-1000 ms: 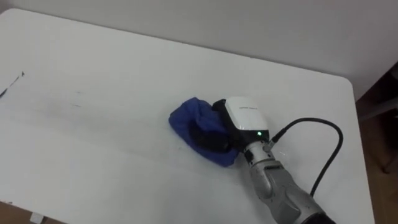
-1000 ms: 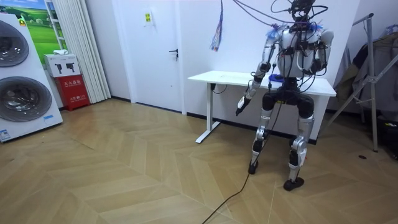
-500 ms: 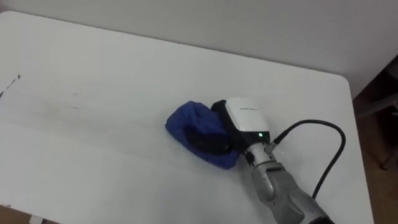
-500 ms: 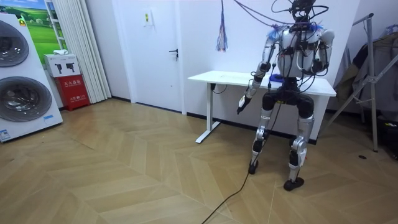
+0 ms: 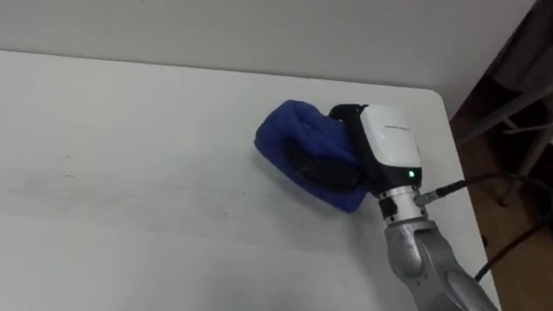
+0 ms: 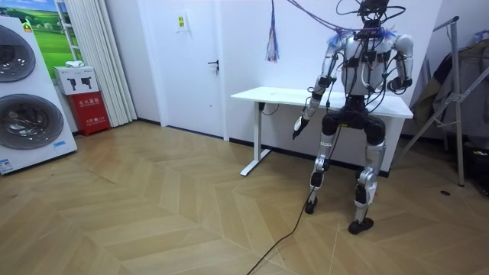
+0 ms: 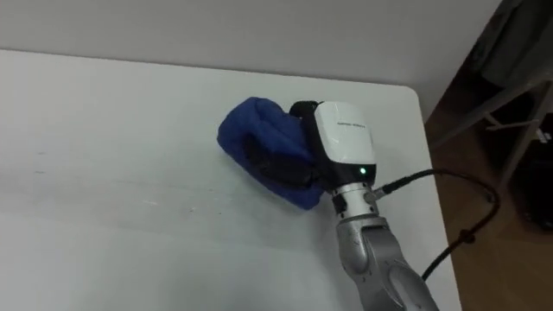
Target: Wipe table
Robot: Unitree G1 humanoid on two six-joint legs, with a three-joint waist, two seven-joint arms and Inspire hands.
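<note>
One blue cloth [image 5: 289,130] gripped in right hand [image 5: 389,149], fingers curled round it, on white table [image 5: 130,173].

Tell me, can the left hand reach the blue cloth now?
Doubtful as it stands. The left hand hangs below the table edge, while the blue cloth lies near the table's right end, gripped by the right hand. Nothing blocks the way; the reach across just looks long.
</note>
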